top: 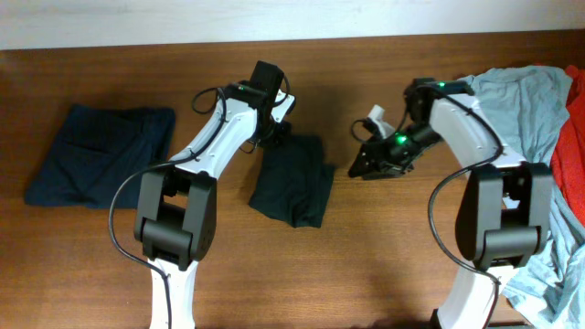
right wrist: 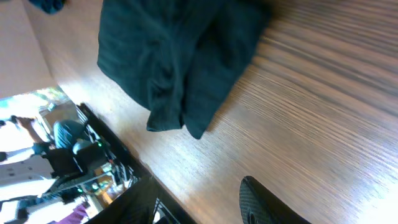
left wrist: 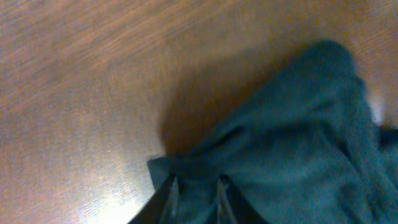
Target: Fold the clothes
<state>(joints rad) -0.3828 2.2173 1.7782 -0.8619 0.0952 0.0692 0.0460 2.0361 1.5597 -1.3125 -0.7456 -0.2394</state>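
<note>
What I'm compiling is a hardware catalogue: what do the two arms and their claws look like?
Left arm and right arm: white shells, black joint housings, a thin black cable along each; green lights on the right. Left claw and right claw are black.

- Left arm (top: 219,137): white curved link shells, black block-shaped joint housings and a boxy black camera module at the wrist. A thin black cable loops loose from the lower joint up along the link.
- Right arm (top: 468,128): same white shells and black housings, with a black cable arcing beside the lower joint. Two small green lights, one on the upper joint, one near the wrist.
- Left gripper (top: 277,137): black. Its fingers (left wrist: 169,199) are dark, narrow and blurred.
- Right gripper (top: 364,167): black and tapering. Its finger (right wrist: 267,202) is finely dotted.
</note>
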